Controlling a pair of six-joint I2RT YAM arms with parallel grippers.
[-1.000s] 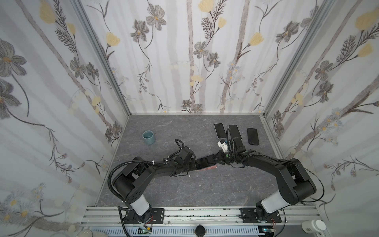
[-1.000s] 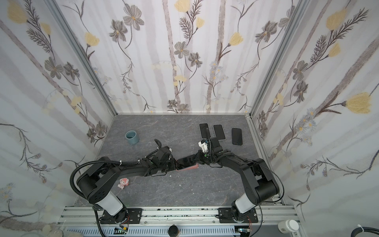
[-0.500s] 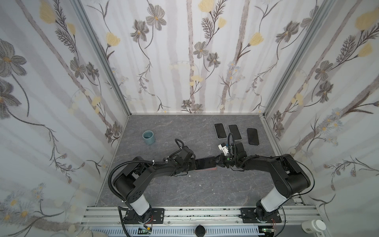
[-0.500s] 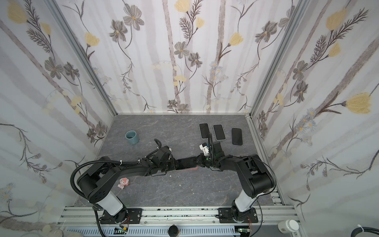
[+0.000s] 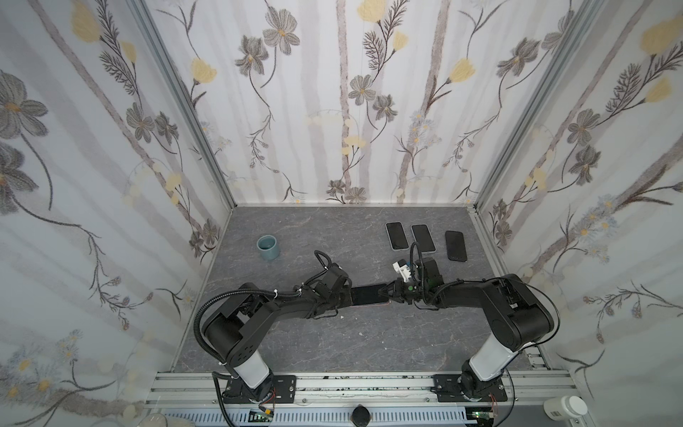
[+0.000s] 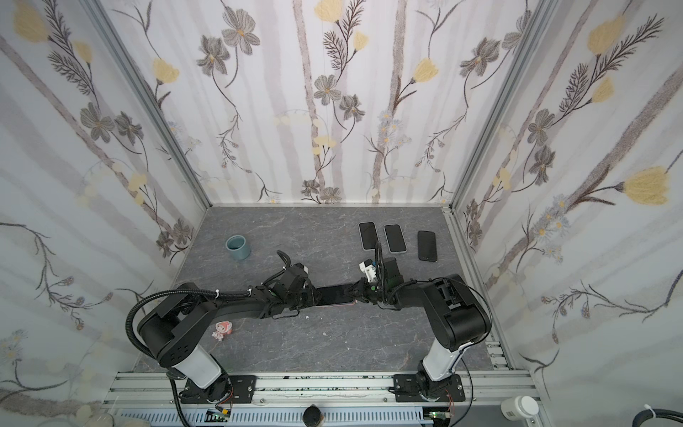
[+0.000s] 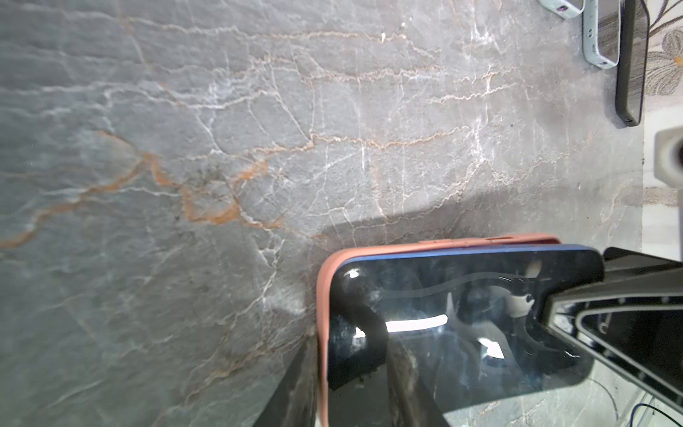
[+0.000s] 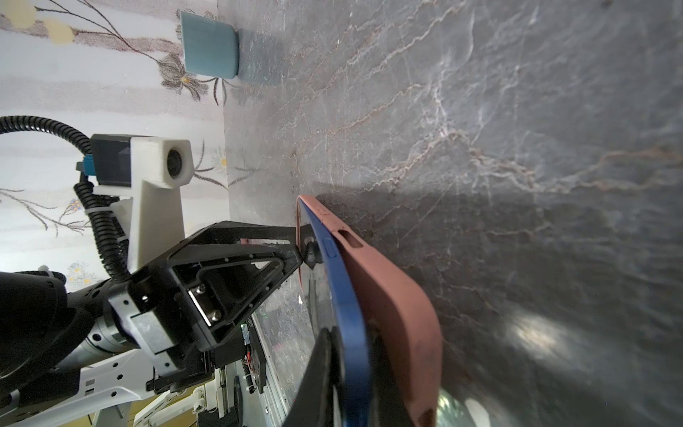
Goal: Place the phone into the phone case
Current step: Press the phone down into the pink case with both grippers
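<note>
one phone [image 5: 366,294] with a blue frame lies part way in one salmon phone case [image 7: 320,332] at the middle of the worktop [image 5: 332,344], screen up. the end by the left gripper [image 8: 305,252] sits inside the case rim. toward the right gripper [image 5: 387,292] the phone stands clear of the case. the left gripper pinches the seated end of the phone case, one finger over the glass. the right gripper's fingers sit narrowly either side of the phone's lifted end; whether they press it i cannot tell. three more phones [image 5: 423,238] lie in a row near the back right corner. one teal cup [image 5: 268,247] stands near the left edge, and one small pink figure [image 6: 223,329] lies near the front left corner.
</note>
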